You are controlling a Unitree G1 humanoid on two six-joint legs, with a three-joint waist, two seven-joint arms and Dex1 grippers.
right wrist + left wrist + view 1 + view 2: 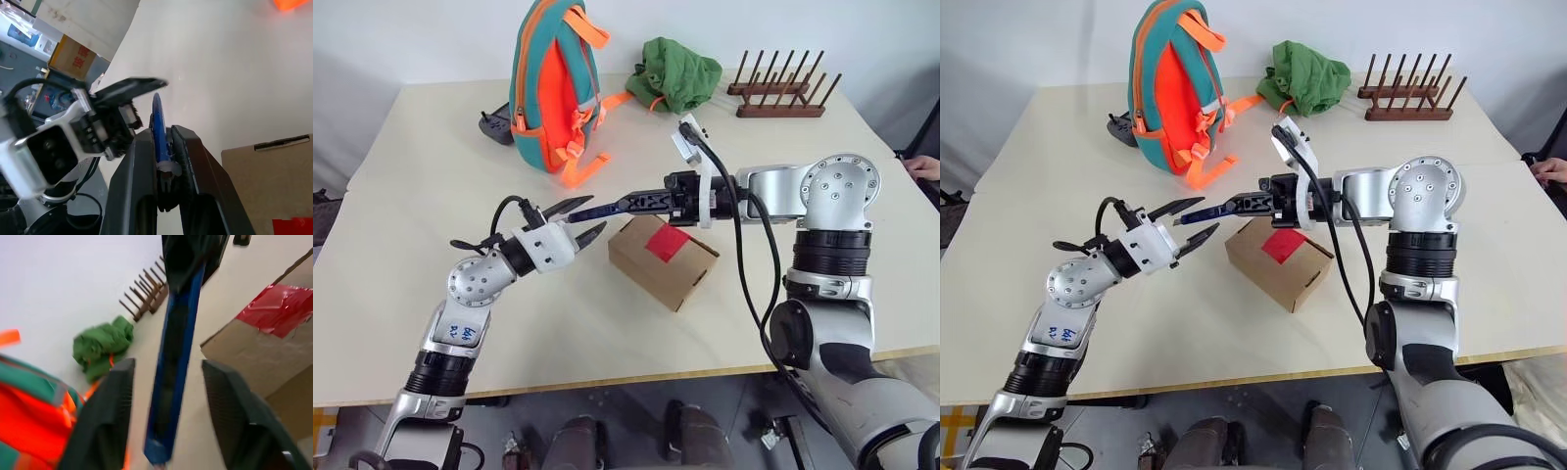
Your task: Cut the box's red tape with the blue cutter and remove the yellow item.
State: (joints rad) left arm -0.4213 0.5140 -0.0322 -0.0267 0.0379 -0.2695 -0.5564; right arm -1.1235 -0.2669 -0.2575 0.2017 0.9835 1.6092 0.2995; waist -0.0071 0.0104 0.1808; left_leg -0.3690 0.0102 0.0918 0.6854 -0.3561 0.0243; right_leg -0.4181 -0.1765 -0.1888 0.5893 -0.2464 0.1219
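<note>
**Above the carton: cutter handed over**

Over the small brown cardboard box [662, 260], red tape patch [667, 241] uncut, the slim blue pen-shaped cutter [603, 209] sits clamped in right gripper [628, 205]; left gripper [576, 219] spread, released. Next: lower blade to tape.

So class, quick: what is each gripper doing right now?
Left gripper: open, fingers either side of the blue cutter, not gripping it.
Right gripper: shut on the blue cutter.
</note>
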